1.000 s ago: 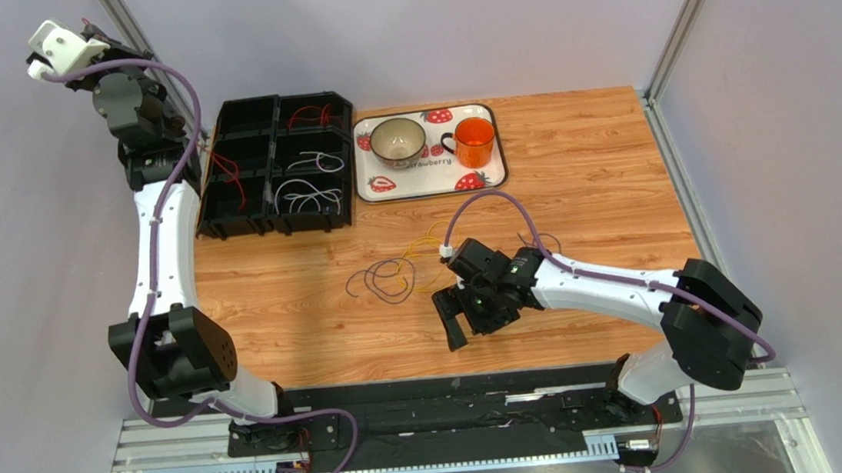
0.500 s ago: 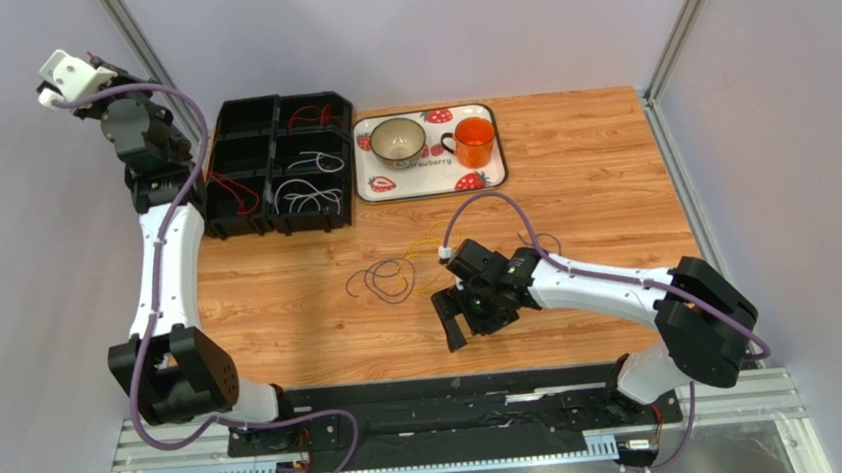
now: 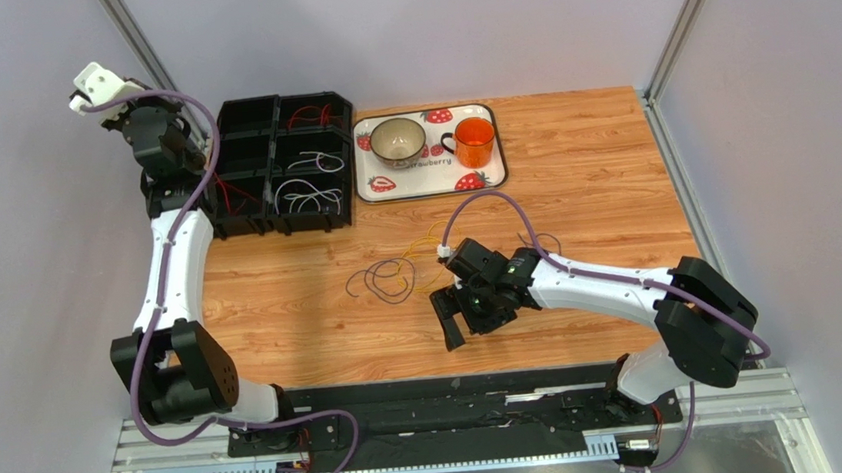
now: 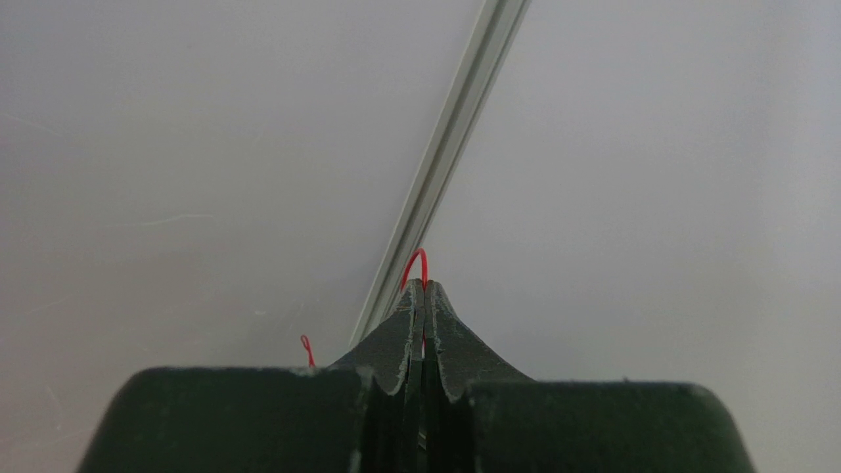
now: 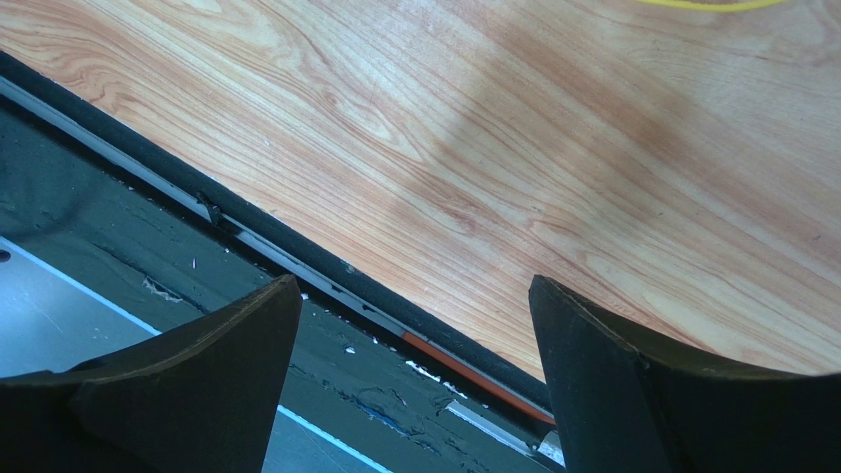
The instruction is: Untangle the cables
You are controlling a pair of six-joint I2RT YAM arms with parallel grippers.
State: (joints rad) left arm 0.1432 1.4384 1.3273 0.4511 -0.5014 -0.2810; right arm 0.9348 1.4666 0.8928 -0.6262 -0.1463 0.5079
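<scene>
Item 1, left claw (image 4: 422, 299): you are holding it raised against the plain grey wall, beside a metal corner post (image 4: 449, 148). Its matte black jaws are pressing together on a thin red cable (image 4: 417, 258), whose small arc is poking out above the tips.

Item 2, right claw (image 5: 412, 288): you are hovering it wide apart and gripping nothing, over the near edge of the table (image 3: 582, 175), a smooth wood-grain board.

Item 3, dark purple cables (image 3: 389, 277): thin loose loops are lying overlapped on the table, near the right claw but apart from it. A yellow cable (image 3: 426, 242) is curling just beyond them.

Item 4, black plastic bin (image 3: 270, 158): rectangular, with dividers. White cables (image 3: 312, 195) are lying in its near right compartments, and red cables (image 3: 315, 116) are sitting in the far right one.

Item 5, tray (image 3: 497, 171): white, with rounded corners and a strawberry print. The word on its flat middle is reading as "Strawberry". It is carrying a round pale bowl (image 3: 397, 138) and a translucent orange mug (image 3: 476, 140) with a dark handle.
</scene>
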